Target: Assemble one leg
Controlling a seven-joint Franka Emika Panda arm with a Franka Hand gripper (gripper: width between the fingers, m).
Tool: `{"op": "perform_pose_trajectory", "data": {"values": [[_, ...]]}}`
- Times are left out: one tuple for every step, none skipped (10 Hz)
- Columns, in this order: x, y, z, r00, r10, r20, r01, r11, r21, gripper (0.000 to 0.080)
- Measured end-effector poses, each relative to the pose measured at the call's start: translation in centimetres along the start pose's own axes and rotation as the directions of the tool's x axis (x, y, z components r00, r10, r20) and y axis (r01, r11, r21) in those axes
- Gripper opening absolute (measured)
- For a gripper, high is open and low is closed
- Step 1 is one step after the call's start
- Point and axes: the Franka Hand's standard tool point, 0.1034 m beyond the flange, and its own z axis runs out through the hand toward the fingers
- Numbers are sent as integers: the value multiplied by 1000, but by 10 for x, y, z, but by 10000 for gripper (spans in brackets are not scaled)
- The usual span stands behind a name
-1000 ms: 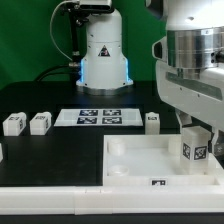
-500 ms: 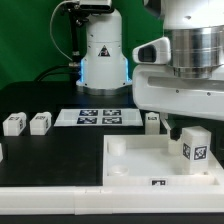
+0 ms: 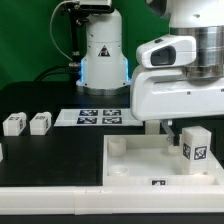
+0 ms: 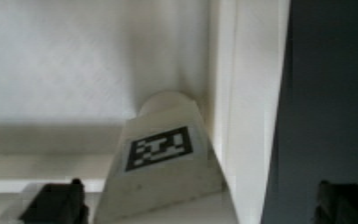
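A leg (image 3: 195, 147), a small white block with a black-and-white tag, stands upright in the corner of the white tray (image 3: 140, 165) at the exterior view's right. My gripper (image 3: 191, 124) hovers just above it, open and empty. In the wrist view the leg (image 4: 158, 155) stands against the tray's wall (image 4: 247, 100). My two dark fingertips (image 4: 55, 202) are spread wide on either side of the leg and do not touch it. Two more legs (image 3: 13, 124) (image 3: 39, 122) lie on the black table at the exterior view's left.
The marker board (image 3: 98, 117) lies flat on the table behind the tray. The robot's base (image 3: 103, 55) stands at the back. The gripper's white body (image 3: 180, 90) hides the table behind the tray's right part.
My gripper has let go of the leg. The leg stays standing in the tray's corner.
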Motion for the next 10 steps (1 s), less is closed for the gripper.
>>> {"op": "perform_pose_trajectory", "data": {"values": [[0, 1, 0, 995, -102, 0, 102, 995, -1, 649], [0, 1, 0, 996, -94, -1, 94, 996, 0, 649], [0, 1, 0, 996, -94, -1, 94, 996, 0, 520], [0, 1, 0, 996, -94, -1, 94, 996, 0, 520], [0, 3, 0, 996, -92, -1, 92, 996, -1, 381], [0, 6, 0, 996, -89, 0, 89, 996, -4, 297], [0, 6, 0, 997, -71, 0, 71, 997, -4, 297], [0, 6, 0, 1000, -23, -4, 23, 1000, -4, 297], [0, 7, 0, 999, 35, -13, -35, 999, -5, 296], [0, 7, 1, 985, 171, -14, -171, 985, -1, 296]]}}
